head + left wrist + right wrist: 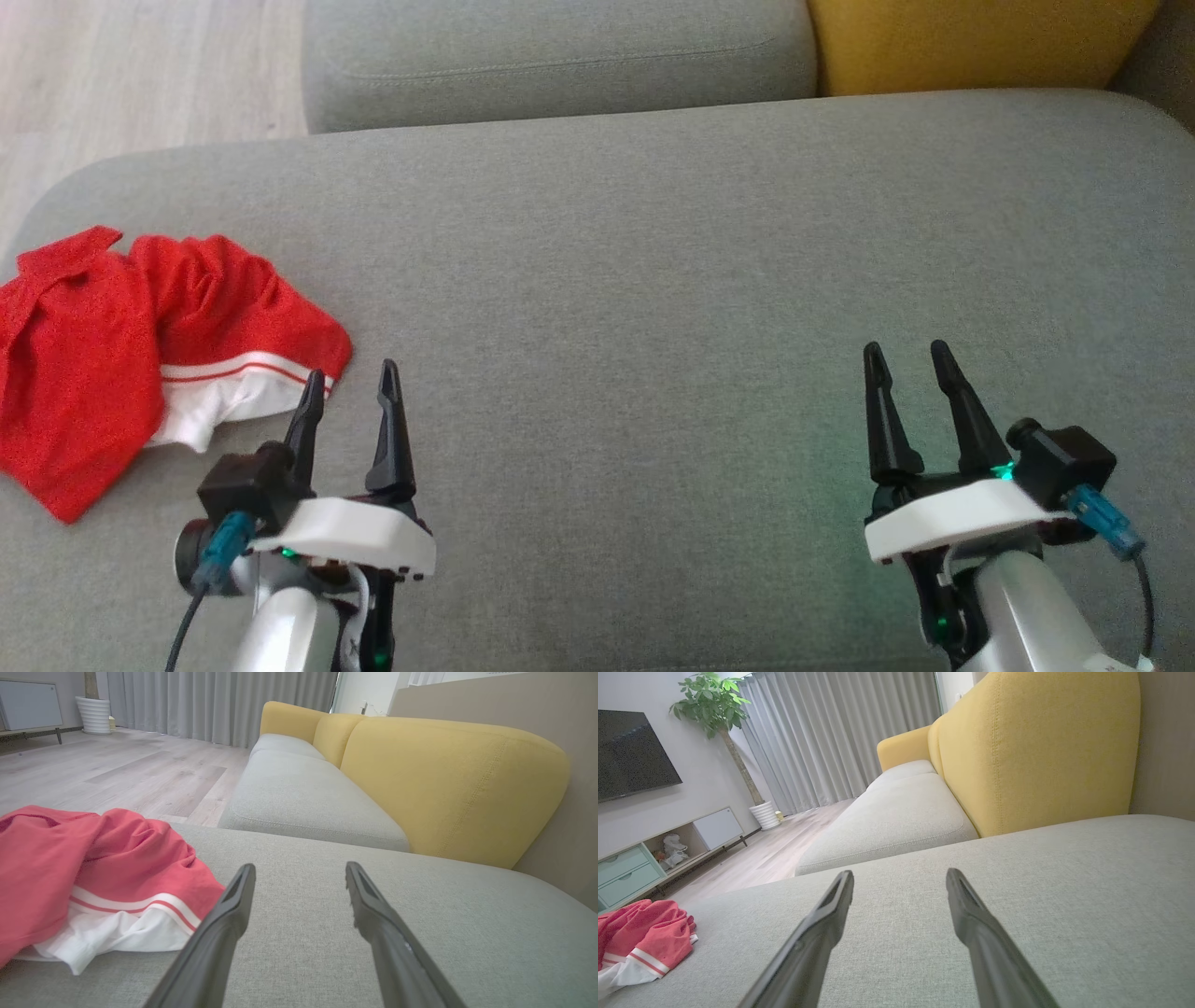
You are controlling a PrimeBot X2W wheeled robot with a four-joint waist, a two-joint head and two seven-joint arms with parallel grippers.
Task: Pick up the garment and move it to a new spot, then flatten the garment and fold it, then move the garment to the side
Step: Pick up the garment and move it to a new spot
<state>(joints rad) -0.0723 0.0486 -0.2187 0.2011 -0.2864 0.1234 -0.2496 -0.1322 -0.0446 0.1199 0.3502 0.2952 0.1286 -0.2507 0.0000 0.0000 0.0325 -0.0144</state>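
Garment [84, 345]: red, with a white hem band carrying one thin red stripe. Sofa seat cushion [653, 280] plain heathered grey, backrest [971, 42] mustard yellow, floor [140, 65] pale wood grain, curtains [210, 700] grey in vertical pleats. Left gripper [353, 370] and right gripper [906, 345]: black jaws, white housings [345, 532], teal cable plugs [224, 546], small green lights.

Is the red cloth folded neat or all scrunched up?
Scrunched up. The garment lies in a wrinkled heap on the cushion, its white striped edge poking out from under red folds.
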